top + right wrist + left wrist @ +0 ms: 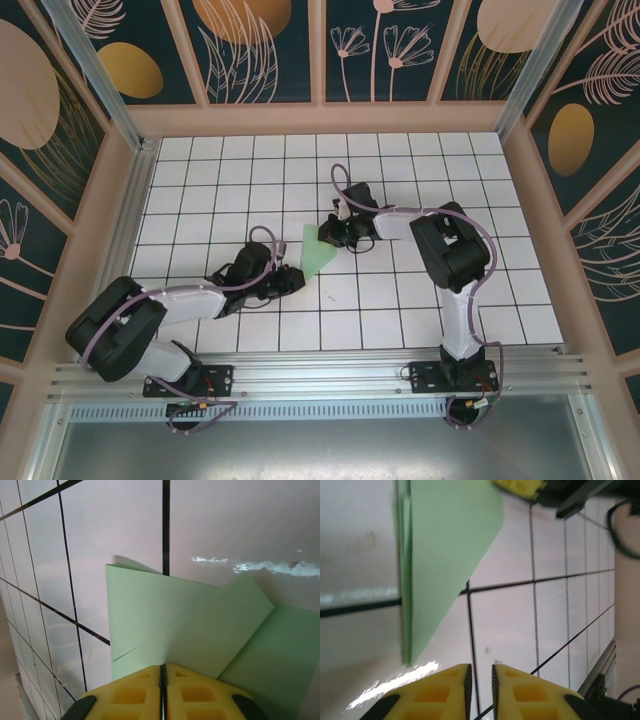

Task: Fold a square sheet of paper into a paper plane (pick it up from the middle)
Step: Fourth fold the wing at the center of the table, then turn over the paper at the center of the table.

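1. Near the middle, the sheet of paper (pixel 315 252) lies flat on the table (pixel 400 310), between the two grippers. It is not a plain square. The top view shows a wedge outline, and the right wrist view (pixel 175 625) shows flaps laid over one another, their diagonal edges crossing.
2. By my reading, the first folds are in. A slim dart with a centre crease is not yet there, so the closing fold and the wings look like what is left.
3. The left arm is the nearer one. It lies low, reaching from its base across the tiles, and the left gripper (pixel 288 280) sits just beside the paper's near corner. In its wrist view (pixel 480 680) the fingers are parted by a narrow slit with bare tile showing through. They grip nothing, and the paper lies ahead of them.
4. Farther out, the right arm rises from its base, bends at the elbow and reaches back leftward. The right gripper (pixel 335 235) is at the paper's far edge. In its wrist view (pixel 162 677) the fingers are clenched with no gap, their tips at the folded layers. They may be pressing the paper or pinching a layer — I cannot tell which.
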`<state>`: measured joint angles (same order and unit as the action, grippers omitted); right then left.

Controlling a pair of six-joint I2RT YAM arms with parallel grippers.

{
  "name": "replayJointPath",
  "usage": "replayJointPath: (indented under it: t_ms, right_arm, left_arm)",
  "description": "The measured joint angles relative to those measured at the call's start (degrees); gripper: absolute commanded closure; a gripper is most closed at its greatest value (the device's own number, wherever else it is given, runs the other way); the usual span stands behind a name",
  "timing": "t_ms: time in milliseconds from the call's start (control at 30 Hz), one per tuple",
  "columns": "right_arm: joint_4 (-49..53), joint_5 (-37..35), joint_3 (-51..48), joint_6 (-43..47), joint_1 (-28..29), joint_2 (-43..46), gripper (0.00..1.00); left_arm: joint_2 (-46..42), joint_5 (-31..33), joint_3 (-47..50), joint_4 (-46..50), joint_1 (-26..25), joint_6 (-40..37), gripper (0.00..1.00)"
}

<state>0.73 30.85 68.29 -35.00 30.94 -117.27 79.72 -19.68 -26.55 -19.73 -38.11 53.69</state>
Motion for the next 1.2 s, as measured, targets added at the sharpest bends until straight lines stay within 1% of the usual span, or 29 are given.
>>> replayJointPath:
  t_ms: [100, 233, 300, 367, 400, 600, 733, 900, 1100, 1200]
  right_arm:
    - [2.8, -2.0, 0.1, 0.9, 0.1, 2.4, 0.61]
    - [5.2, -4.7, 0.1, 1.3, 0.1, 7.3, 0.42]
    - [5.6, -5.9, 0.0, 1.1, 0.2, 9.6, 0.38]
    - [5.5, -6.6, -0.4, 0.7, 0.5, 11.4, 0.37]
    - [5.5, -7.0, -0.5, 0.4, 0.8, 12.0, 0.37]
    - [5.1, -7.2, -2.3, -0.6, 3.3, 12.1, 0.41]
    - [4.5, -6.6, -3.7, -1.4, 3.8, 11.8, 0.44]
    - [2.9, -5.4, -3.6, -1.4, 3.8, 8.5, 0.51]
    - [2.7, -4.5, -3.2, -1.4, 3.7, 5.0, 0.53]
    - [1.6, -3.9, -3.1, -1.4, 3.6, 5.0, 0.6]
  left_arm:
    - [-4.1, 4.7, -4.2, 4.3, 1.7, -1.4, 0.5]
    - [-5.4, 10.2, -7.6, 8.1, 4.1, -3.1, 0.29]
    - [-5.1, 12.0, -8.2, 9.7, 5.1, -4.1, 0.19]
    - [-4.8, 13.0, -8.3, 10.6, 6.0, -5.3, 0.05]
    - [-4.6, 13.5, -8.3, 10.9, 6.4, -5.9, 0.01]
    - [-4.5, 13.3, -8.3, 10.7, 8.3, -9.0, 0.01]
    - [-4.1, 12.6, -8.3, 10.8, 9.6, -10.1, 0.01]
    - [-1.4, 12.7, -9.2, 11.0, 10.1, -10.1, 0.01]
    - [0.2, 12.1, -9.8, 11.5, 10.4, -9.1, 0.01]
    - [0.3, 12.0, -10.3, 11.9, 10.5, -9.0, 0.02]
